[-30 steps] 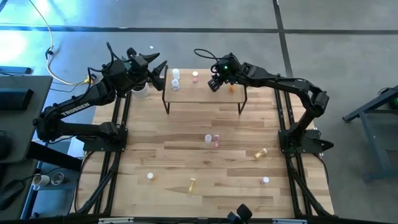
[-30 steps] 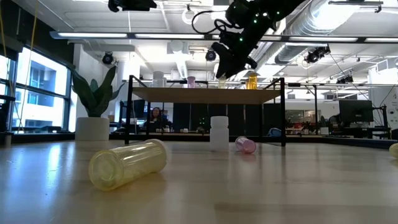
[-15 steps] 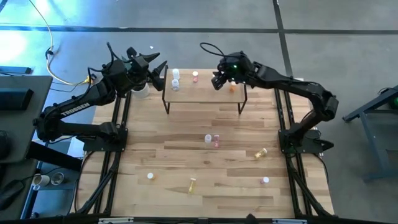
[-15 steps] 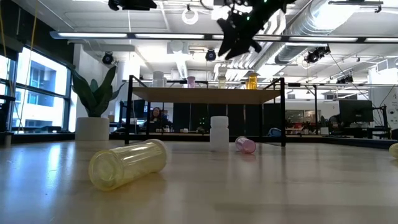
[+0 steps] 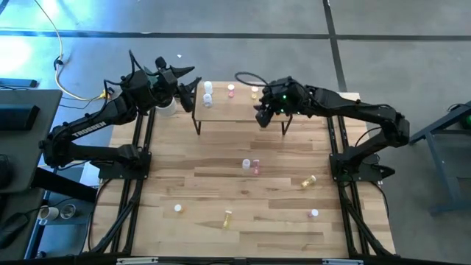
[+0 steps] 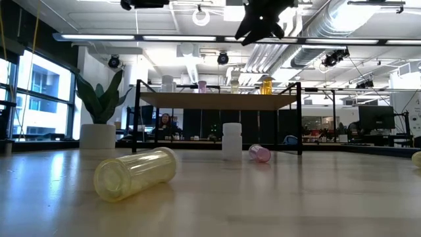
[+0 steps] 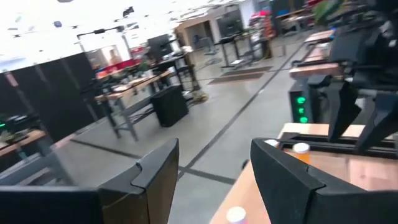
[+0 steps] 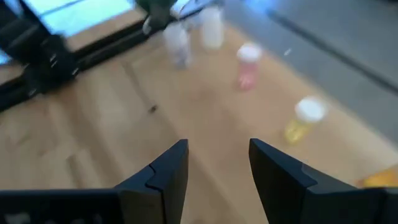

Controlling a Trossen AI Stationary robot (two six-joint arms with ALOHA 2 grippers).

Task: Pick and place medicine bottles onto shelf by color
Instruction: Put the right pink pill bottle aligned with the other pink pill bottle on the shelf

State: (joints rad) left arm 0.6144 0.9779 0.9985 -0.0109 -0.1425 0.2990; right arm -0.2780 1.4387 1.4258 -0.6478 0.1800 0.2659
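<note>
Above the shelf's [image 5: 241,107] right end, the right gripper [image 5: 263,118] hung with its jaws apart and nothing between them. My read: this was the gap between a placement and the next pick, not a carry. On the board stood two white bottles [image 5: 208,93] at the left end, then a pink bottle [image 8: 247,66], a pale yellow bottle [image 8: 303,118], and an orange bottle [image 6: 266,85] at the right end, partly hidden by the arm from above.

The left gripper [image 5: 184,79] waited off the shelf's left end, fingers apart, empty.

Remaining work lay on the table [image 5: 221,165], well apart from both grippers: an upright white bottle and a tipped pink one together at mid-table [image 5: 251,165], a yellow one lying on the right side [image 5: 307,181], and three more along the near edge. The next move probably calls for the right arm to clear the shelf, descend to the mid-table pair, and close on one of them.
</note>
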